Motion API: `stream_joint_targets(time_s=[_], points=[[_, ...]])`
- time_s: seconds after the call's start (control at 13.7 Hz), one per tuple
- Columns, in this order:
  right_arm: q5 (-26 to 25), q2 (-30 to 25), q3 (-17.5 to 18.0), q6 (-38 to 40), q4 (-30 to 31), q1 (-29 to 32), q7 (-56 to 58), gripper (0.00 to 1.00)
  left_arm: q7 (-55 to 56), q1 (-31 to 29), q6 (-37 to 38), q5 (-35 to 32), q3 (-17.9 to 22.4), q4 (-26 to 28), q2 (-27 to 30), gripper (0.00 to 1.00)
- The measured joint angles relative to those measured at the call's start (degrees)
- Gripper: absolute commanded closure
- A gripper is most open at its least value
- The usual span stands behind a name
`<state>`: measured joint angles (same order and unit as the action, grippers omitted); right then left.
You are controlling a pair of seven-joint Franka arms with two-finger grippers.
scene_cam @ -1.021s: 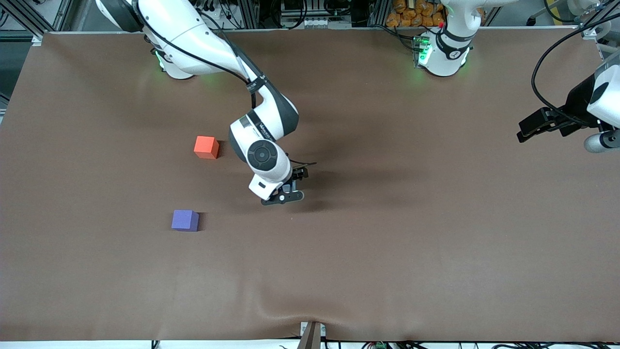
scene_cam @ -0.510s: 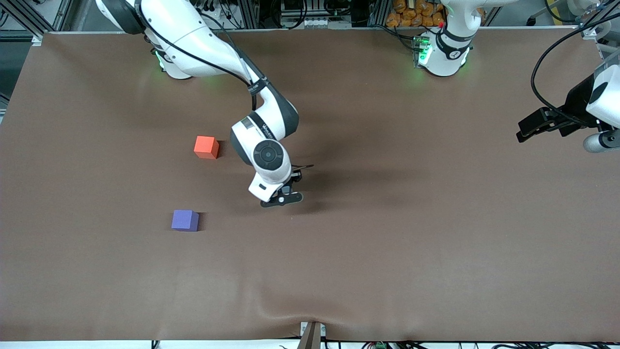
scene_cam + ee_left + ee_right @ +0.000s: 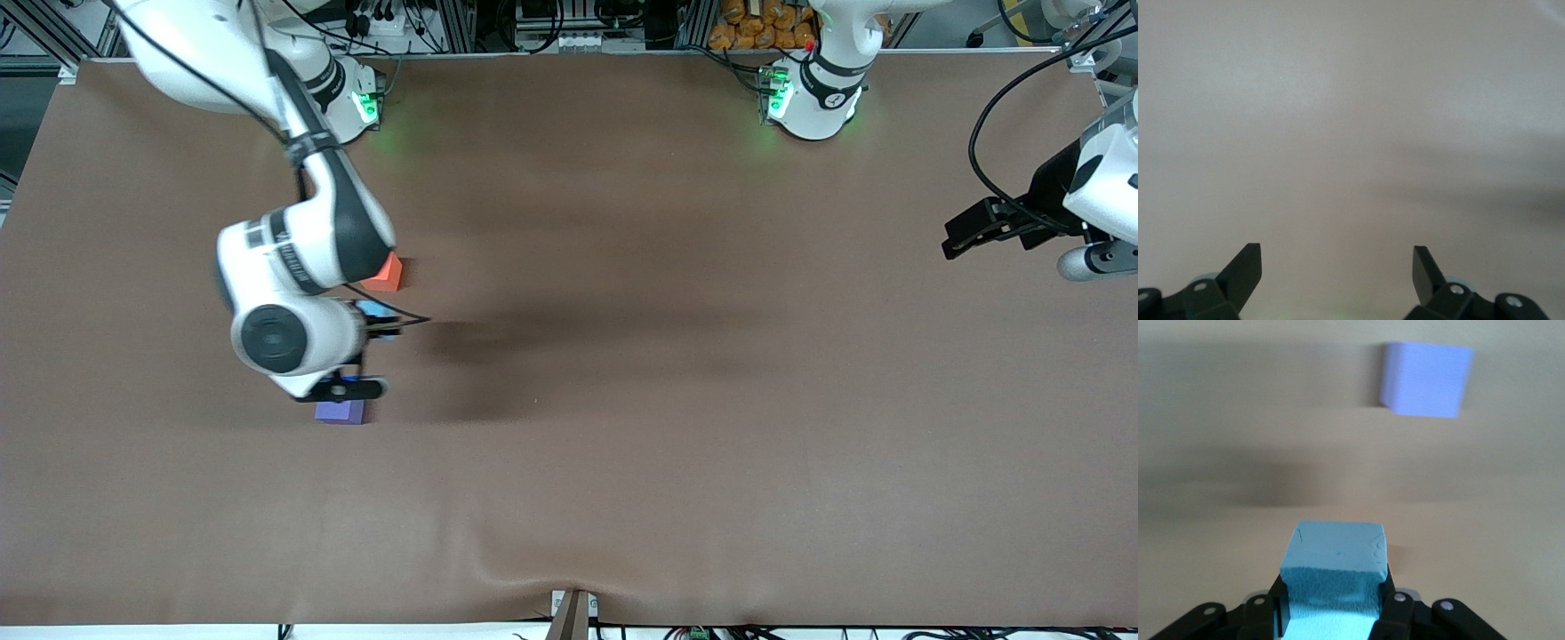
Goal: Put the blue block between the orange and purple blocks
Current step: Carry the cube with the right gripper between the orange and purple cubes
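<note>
Moved: right gripper [image 3: 360, 351] has swung from the middle of the desk [image 3: 676, 427] toward the right arm's end, carrying the blue block [image 3: 372, 310].
Right gripper: its jaws are shut tight on the blue block, up in the air over the gap between the two other blocks.
Orange block [image 3: 388, 273]: one, farther from the front camera, partly hidden by the arm.
Purple block [image 3: 340, 412]: one, nearer the front camera.
Blue block: one, held.
Left gripper [image 3: 978, 229]: waits over the left arm's end of the desk, jaws wide apart.
Room: lots of bare desk, all edges well apart from the blocks.
</note>
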<state>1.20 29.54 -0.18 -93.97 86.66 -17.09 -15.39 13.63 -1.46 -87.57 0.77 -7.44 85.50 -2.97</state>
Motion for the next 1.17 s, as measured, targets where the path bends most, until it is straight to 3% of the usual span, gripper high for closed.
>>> stream_joint_targets(time_s=[0.36, 0.66, 1.17], points=[[0.0, -1.1, 0.0, -13.7, 14.2, 5.1, 0.2, 1.0, 0.0, 0.0, -0.1, 0.0, 0.0, 1.5, 1.2, 0.0], [0.1, -1.3, 0.1, -22.2, 19.2, 5.9, 0.1, 1.0, 0.0, 0.0, -0.2, 0.0, 0.0, 2.0, 1.2, 0.0], [0.2, -1.3, 1.2, -28.1, 23.3, 5.9, 0.1, 1.0, 0.0, 0.0, -0.2, 0.0, 0.0, 2.6, 1.2, 0.0]])
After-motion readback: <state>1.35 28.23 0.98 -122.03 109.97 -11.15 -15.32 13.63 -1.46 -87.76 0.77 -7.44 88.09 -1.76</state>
